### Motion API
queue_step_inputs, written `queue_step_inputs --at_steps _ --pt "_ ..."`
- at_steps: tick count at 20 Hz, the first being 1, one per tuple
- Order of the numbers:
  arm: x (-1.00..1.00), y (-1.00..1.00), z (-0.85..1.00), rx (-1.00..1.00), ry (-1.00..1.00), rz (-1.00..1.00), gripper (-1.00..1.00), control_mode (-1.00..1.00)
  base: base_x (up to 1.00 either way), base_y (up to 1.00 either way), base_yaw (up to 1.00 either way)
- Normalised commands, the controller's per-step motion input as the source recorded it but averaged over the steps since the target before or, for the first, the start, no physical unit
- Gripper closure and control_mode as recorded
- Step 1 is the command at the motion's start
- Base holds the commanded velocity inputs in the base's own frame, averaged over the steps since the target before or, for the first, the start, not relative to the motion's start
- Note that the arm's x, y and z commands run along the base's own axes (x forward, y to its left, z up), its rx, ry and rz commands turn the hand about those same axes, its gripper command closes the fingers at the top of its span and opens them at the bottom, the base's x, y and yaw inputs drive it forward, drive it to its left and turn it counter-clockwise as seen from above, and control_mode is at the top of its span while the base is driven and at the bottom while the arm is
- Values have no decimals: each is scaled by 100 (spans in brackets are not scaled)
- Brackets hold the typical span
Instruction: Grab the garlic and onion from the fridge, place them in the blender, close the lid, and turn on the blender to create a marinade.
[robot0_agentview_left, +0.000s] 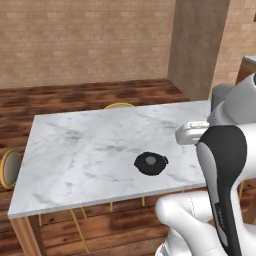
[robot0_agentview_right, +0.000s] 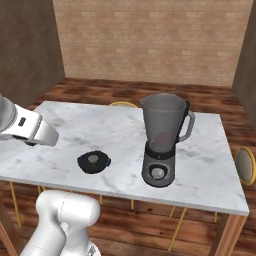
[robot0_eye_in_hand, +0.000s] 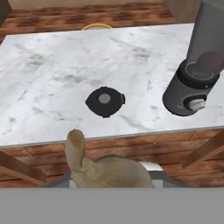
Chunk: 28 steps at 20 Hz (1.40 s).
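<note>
Here, hand (robot0_eye_in_hand: 107, 173) grips garlic (robot0_eye_in_hand: 103, 168); lid (robot0_eye_in_hand: 105, 101) beside blender (robot0_eye_in_hand: 194, 74).

A home kitchen: blender (robot0_agentview_right: 162, 140) on a marble island (robot0_agentview_right: 210, 165) (brick walls, wood floor)

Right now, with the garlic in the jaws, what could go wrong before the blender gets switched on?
1. The garlic is held short of the table; a slip would drop it to the floor.
2. The blender jar is tall, so a low approach could hit its rim and tip it.
3. The lid lies flat on the marble, offering the jaws little to pinch; a poor grip could slide it away.
</note>
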Motion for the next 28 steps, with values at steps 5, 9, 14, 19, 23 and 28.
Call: queue_step_inputs --at_steps 5,9,14,19,23,28 --pt "0 0 0 0 0 0 100 100 14 -9 0" --pt "0 0 0 0 0 0 100 100 36 -1 -2" --pt "0 0 0 0 0 0 100 100 24 0 -2" --pt "0 0 0 0 0 0 100 100 4 -11 -4" --pt "0 0 0 0 0 0 100 100 12 -2 -3" --pt "0 0 0 0 0 0 100 100 5 0 -1"
